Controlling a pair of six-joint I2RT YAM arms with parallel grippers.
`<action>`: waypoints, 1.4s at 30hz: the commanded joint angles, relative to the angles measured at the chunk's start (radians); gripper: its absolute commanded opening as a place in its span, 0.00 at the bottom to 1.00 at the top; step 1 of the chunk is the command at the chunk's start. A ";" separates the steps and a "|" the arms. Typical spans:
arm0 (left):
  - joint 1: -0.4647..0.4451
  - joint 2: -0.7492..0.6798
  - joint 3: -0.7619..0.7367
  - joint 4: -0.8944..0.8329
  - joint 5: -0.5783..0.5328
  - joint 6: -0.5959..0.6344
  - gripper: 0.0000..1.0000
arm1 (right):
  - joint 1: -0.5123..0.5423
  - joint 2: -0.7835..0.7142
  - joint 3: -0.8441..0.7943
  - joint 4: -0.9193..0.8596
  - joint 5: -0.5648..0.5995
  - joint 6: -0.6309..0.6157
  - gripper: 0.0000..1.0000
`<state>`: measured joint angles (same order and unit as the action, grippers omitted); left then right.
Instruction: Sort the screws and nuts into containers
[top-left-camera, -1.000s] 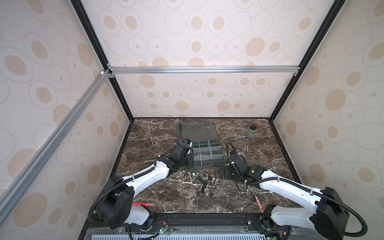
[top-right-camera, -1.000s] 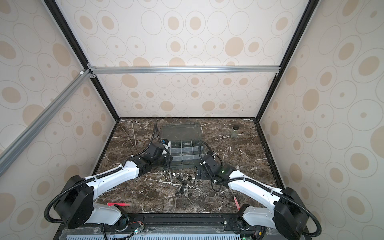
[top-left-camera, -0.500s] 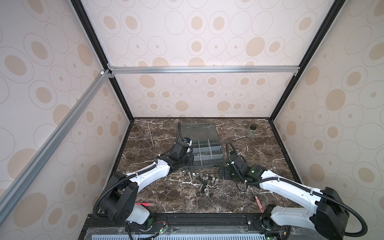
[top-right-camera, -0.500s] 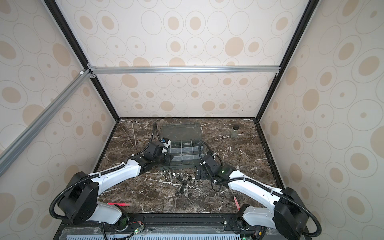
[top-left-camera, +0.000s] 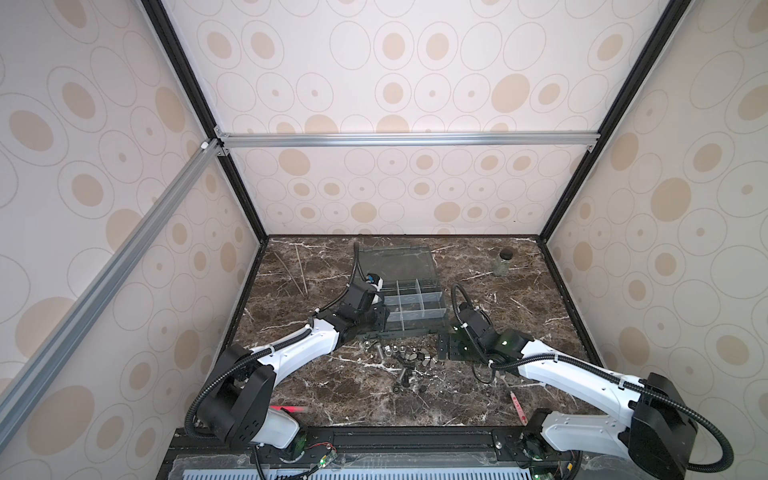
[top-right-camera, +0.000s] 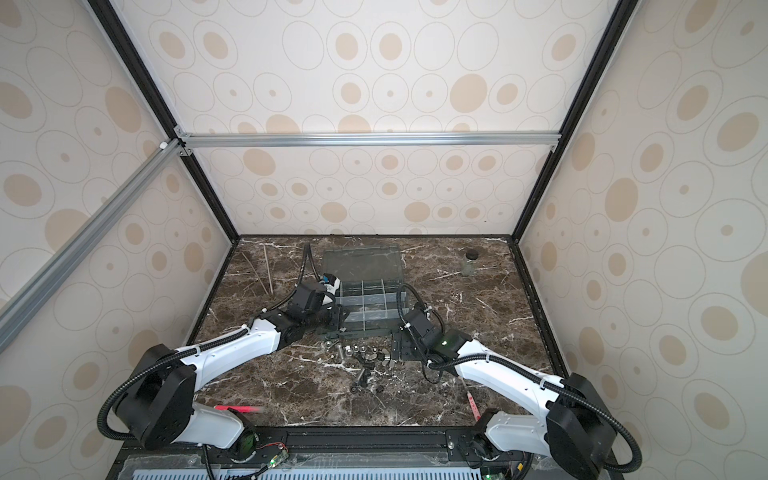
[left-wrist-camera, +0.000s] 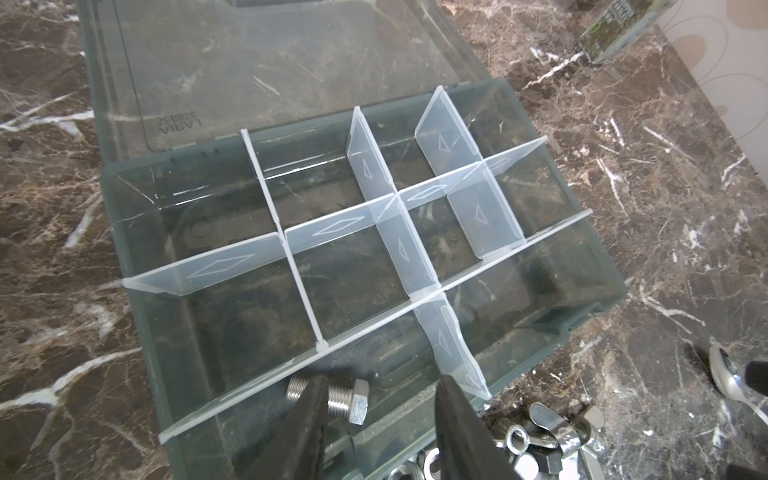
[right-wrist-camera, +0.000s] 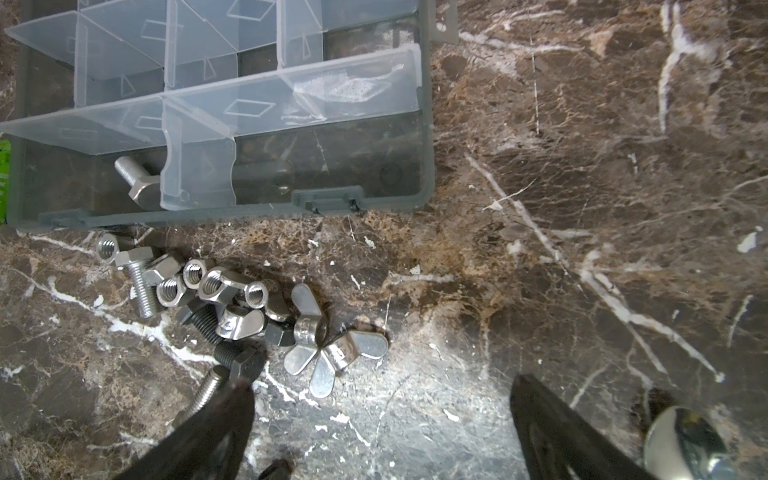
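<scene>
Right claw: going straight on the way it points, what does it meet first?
Likely the bare brown marble tabletop. The right claw is open, with the silver wing nuts just aside of its line. Depth is unclear.

Silver screws (right-wrist-camera: 141, 291), grey translucent containers (right-wrist-camera: 426, 124), brown white-veined marble table (right-wrist-camera: 582, 208), beige-spotted walls (top-left-camera: 415, 62).

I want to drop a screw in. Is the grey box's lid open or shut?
Open. The clear hinged lid lies folded back on the brown marble table, leaving the grey plastic organizer box uncovered.
</scene>
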<state>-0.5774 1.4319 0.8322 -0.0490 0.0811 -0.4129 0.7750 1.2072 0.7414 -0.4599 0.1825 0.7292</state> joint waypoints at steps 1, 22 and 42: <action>0.012 -0.043 -0.017 0.029 -0.006 -0.023 0.43 | 0.010 0.010 0.022 -0.022 0.001 0.013 1.00; 0.019 -0.127 -0.070 0.032 -0.030 -0.047 0.44 | 0.029 0.064 0.064 -0.012 -0.029 -0.003 1.00; 0.057 -0.371 -0.222 0.028 -0.057 -0.106 0.46 | 0.256 0.390 0.319 -0.003 -0.186 -0.051 1.00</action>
<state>-0.5358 1.0851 0.6231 -0.0162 0.0433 -0.4980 1.0115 1.5585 1.0225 -0.4557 0.0360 0.6823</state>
